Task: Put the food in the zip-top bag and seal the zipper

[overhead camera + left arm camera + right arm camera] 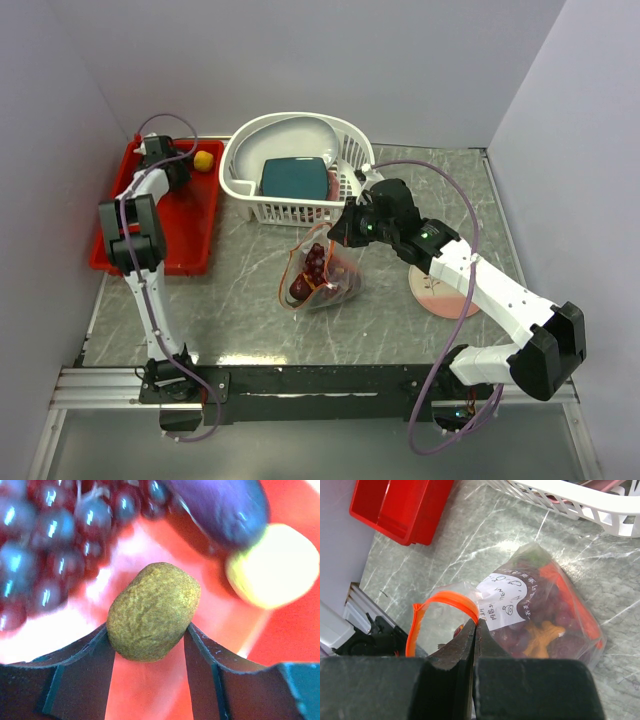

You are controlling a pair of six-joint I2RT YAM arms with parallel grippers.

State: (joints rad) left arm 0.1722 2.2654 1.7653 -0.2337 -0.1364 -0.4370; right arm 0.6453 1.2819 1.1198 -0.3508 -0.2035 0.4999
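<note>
Top view: the left end effector reaches into the red tray at the counter's far-left corner, and the zip-top bag lies mid-counter.

Left wrist: its fingers clamp a rough olive toy fruit across the waist. It looks light, stiff and easy to grip.

Right wrist: the closed right end effector pinches floppy, slippery film below the zipper.

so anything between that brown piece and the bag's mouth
Nothing visible does. The left gripper pinches the brown piece in the red bin; only bare table lies between the bin and the bag, its zipper held up by the right gripper.
</note>
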